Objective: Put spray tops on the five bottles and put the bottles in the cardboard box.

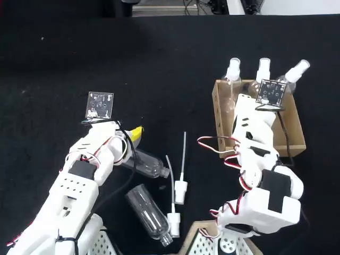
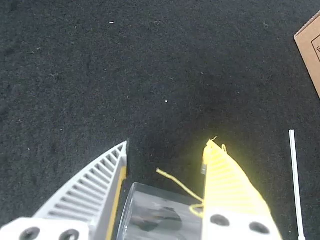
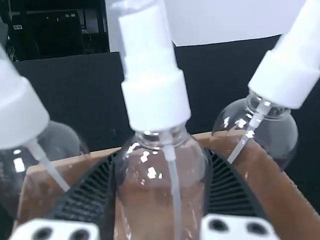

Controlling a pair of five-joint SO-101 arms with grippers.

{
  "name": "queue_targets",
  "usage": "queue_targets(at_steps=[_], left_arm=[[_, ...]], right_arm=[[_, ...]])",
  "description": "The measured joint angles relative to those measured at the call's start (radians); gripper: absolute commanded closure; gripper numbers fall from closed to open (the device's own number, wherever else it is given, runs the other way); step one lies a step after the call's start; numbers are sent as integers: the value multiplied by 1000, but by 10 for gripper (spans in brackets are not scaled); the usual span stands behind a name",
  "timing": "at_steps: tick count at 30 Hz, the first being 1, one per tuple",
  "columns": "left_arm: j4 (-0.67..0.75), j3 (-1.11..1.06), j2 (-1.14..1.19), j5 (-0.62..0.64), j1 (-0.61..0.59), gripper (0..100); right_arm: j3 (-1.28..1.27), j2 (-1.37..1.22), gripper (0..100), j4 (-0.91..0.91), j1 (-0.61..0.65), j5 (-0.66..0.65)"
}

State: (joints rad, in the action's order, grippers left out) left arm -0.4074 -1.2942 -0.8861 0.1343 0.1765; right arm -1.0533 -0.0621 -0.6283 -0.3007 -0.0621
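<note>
My right tool [image 3: 161, 159] is clamped on the middle bottle [image 3: 160, 185]. Its 2 black ribbed fingers [image 3: 85, 200] press the clear body from either side, below the shoulder. That bottle is see-through plastic with a white spray top fitted, and a thin dip tube runs down inside it. It stands upright at the far end of the cardboard box [image 1: 297, 135], between 2 other capped bottles. The upright neighbour [image 1: 232, 71] is on one side and the tilted neighbour [image 1: 295, 73] leans outward on the other.

My left tool [image 2: 167, 147] hovers part open over the first bare bottle's base end. The clear base shows beneath the gap between my white finger and my yellow one. From above, this bottle lies on its side on the black surface [image 1: 159, 64], well apart from the box, with its open neck pointing away from my tool and no top on it.

The second bare bottle [image 1: 150, 212], also clear and topless, lies on its side nearer the arm bases, apart from both tools. 2 loose spray tops rest between the bare bottles and the box, their long thin tubes pointing away from the arm bases. The farther spray top [image 1: 180, 190] lies just beside the first bare bottle's neck. The nearer spray top [image 1: 173, 219] lies just beside the second bare bottle.
</note>
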Motion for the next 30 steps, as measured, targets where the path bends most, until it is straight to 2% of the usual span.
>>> queue_targets(at_steps=[30], left_arm=[[0, 0, 0, 0, 0, 773]], right_arm=[[-17, 2, 835, -5, -21, 2]])
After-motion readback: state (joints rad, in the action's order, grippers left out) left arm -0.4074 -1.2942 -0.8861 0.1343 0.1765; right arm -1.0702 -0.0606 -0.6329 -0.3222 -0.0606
